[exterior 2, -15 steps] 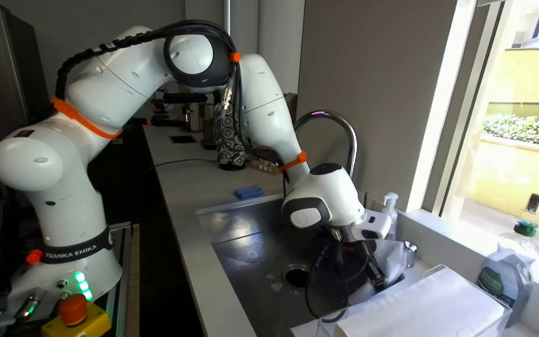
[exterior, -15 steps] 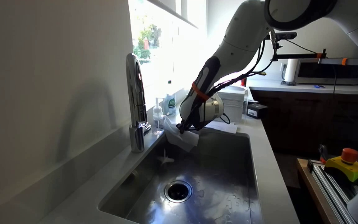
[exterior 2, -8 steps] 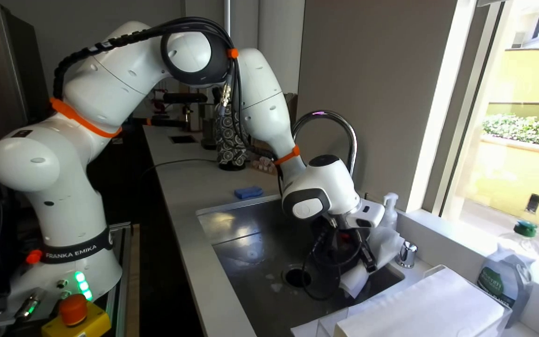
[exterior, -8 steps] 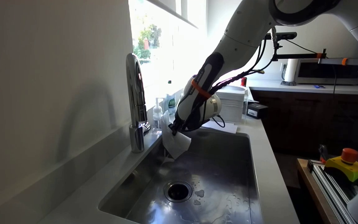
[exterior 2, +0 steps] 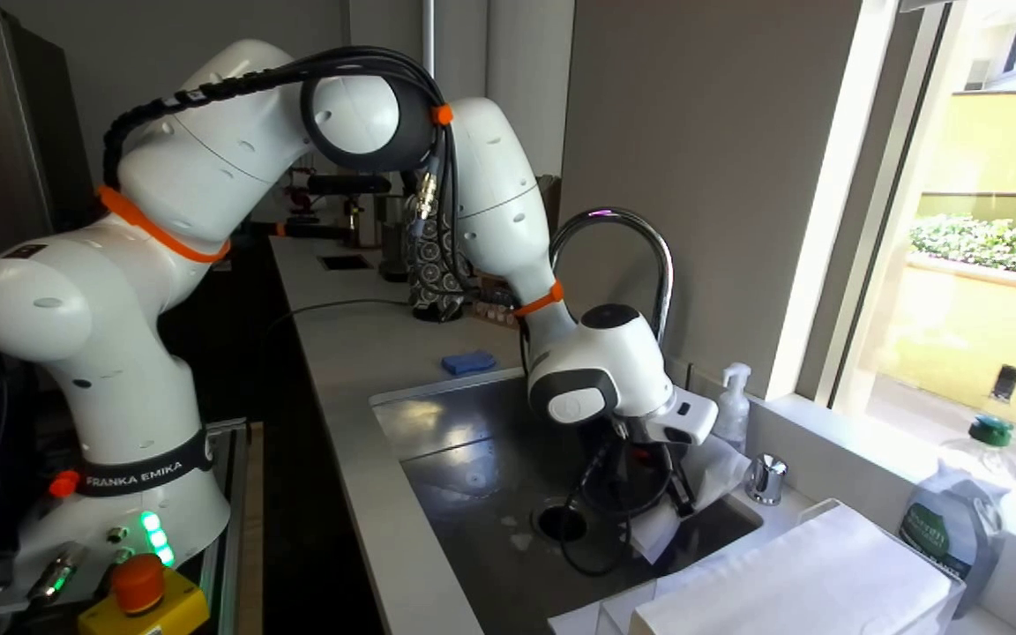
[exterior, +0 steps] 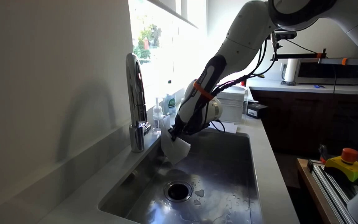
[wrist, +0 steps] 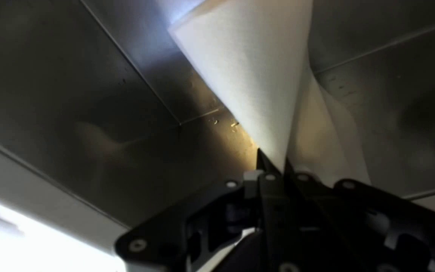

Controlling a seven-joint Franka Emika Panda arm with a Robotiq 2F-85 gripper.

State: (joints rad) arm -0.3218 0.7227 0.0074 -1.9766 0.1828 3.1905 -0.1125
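Observation:
My gripper [wrist: 274,164] is shut on a thin white sheet [wrist: 255,64], paper or cloth, pinched between the black fingertips in the wrist view. The sheet fans out from the tips in folds. In both exterior views the gripper [exterior: 172,134] [exterior 2: 683,498] is low over the back corner of the steel sink [exterior: 222,165] [exterior 2: 473,520], at its window side. The sheet [exterior: 176,151] [exterior 2: 720,466] hangs down into the sink and also rises beside the fingers. Whether its lower corner touches the sink floor I cannot tell.
A chrome faucet [exterior: 135,102] stands at the sink's edge. A clear pump bottle [exterior: 158,113] and a green-capped soap bottle [exterior 2: 953,511] stand by the window. A white stack in a clear holder [exterior 2: 799,573] is beside the sink. A blue sponge [exterior 2: 468,362] lies on the counter.
The gripper has moved a little toward the faucet and over the sink, carrying the sheet, first lifting it, then lowering slightly. The sheet hangs further out over the sink.

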